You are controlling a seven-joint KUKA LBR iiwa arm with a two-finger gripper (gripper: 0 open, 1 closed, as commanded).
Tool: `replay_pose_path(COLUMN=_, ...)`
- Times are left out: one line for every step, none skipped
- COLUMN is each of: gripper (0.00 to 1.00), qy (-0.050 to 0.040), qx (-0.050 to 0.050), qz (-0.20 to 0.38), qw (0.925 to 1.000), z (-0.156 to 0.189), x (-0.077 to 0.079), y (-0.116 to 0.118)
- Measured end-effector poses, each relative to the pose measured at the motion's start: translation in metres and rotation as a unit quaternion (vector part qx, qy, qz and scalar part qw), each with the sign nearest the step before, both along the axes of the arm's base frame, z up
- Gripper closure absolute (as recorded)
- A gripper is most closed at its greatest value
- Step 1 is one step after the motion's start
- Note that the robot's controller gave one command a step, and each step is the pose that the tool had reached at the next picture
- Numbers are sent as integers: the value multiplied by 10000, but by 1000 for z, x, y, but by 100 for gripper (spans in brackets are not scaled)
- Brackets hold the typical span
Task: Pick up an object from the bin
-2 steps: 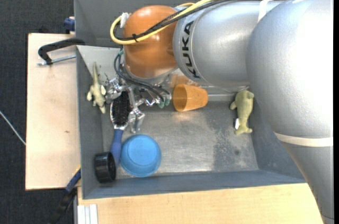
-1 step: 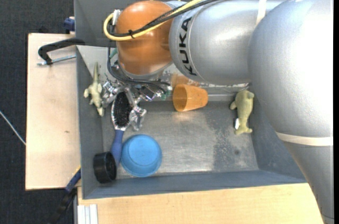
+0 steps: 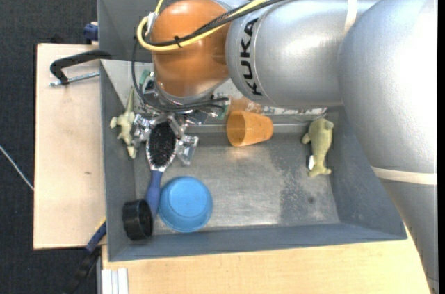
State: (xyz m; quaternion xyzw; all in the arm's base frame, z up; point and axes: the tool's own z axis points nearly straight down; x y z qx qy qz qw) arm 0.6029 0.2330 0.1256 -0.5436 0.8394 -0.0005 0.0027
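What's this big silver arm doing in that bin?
The robot arm is down in the grey bin, its end effector low over the black head of a blue-handled brush by the left wall. Nothing looks lifted yet. A pale toy figure lies beside the brush; a blue bowl, a black cap, an orange cup and a pale toy animal lie around.

**Bin contents: quantity by kind**

I count six identifiable items in my bin (image 3: 292, 192). Cups: two, namely one orange cup (image 3: 248, 128) and one blue cup (image 3: 185, 203). Toy animals: two, both pale yellow-green, namely the left toy animal (image 3: 125, 126) and the right toy animal (image 3: 320, 145). Brushes: one, a brush (image 3: 160, 147) with black bristles and a blue handle. Caps: one, a round black cap (image 3: 137, 219). One further green-and-white item (image 3: 145, 81) at the back left is mostly covered, so I cannot determine its kind and exclude it from the total.
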Motion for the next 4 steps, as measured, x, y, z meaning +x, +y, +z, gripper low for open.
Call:
replay_pose_path(gripper=0, qy=14, qx=-3, qz=1707, qw=9853, z=-54, x=-2, y=3)
replay_pose_path(gripper=0, qy=13, qx=8, qz=1691, qw=9856, z=-53, x=-2, y=4)
replay_pose_path(gripper=100, qy=20, qx=-12, qz=1683, qw=9857, z=-52, x=-1, y=2)
replay_pose_path(gripper=100, qy=-48, qx=11, qz=1666, qw=9860, z=59, x=2, y=4)
